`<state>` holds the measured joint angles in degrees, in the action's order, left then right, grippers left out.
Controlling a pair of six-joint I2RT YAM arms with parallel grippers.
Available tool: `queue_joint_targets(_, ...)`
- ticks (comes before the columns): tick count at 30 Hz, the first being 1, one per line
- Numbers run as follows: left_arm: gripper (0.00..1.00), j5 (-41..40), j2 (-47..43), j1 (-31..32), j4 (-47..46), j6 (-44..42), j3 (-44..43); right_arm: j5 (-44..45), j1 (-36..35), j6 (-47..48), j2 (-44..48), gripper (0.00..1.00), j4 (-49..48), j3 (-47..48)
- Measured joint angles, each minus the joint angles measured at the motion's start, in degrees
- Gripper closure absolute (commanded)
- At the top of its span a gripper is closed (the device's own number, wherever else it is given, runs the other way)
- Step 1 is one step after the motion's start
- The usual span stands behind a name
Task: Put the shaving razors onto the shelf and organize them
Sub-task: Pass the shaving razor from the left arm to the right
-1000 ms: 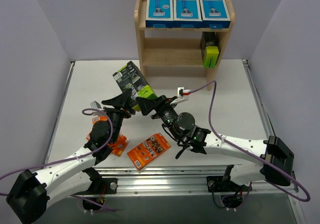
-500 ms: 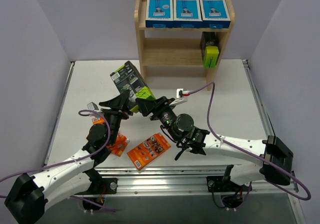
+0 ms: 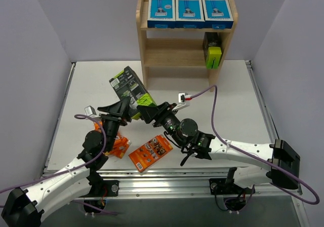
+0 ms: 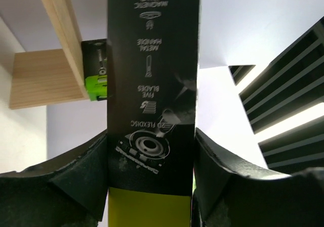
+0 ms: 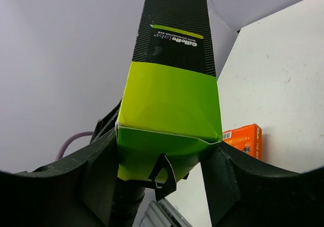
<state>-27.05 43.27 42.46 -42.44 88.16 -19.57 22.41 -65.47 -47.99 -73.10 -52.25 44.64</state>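
A black-and-lime-green razor box (image 3: 130,87) hangs tilted above the table, held from both sides. My left gripper (image 3: 126,107) is shut on its black sides (image 4: 152,85). My right gripper (image 3: 145,108) is shut on its lime end (image 5: 169,105). The shelf (image 3: 143,44) stands at the back; three blue-and-white boxes (image 3: 189,10) line its top tier. A second black-and-lime box (image 3: 213,52) stands at the right of the middle tier and also shows in the left wrist view (image 4: 96,72). Two orange packs (image 3: 150,152) (image 3: 117,146) lie on the table near the arms.
The lower shelf tier and the left of the middle tier hold nothing. A purple cable (image 3: 212,105) loops from the right arm over the table's middle. Grey walls close in both sides. An orange pack (image 5: 245,138) lies just below the right gripper.
My right jaws have narrowed onto the box's lime end. Both grippers and the box have drifted slightly toward the front.
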Motion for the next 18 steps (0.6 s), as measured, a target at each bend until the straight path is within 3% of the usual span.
queue_joint_targets(10,0.20,3.3,-3.8,-0.1,9.4,-5.5,1.4,2.6,0.1,1.2,4.6,1.00,2.7,-4.2)
queue_joint_targets(18,0.12,3.5,-4.9,-1.5,10.6,-6.6,2.7,8.4,2.1,3.2,7.2,1.00,8.3,-6.0)
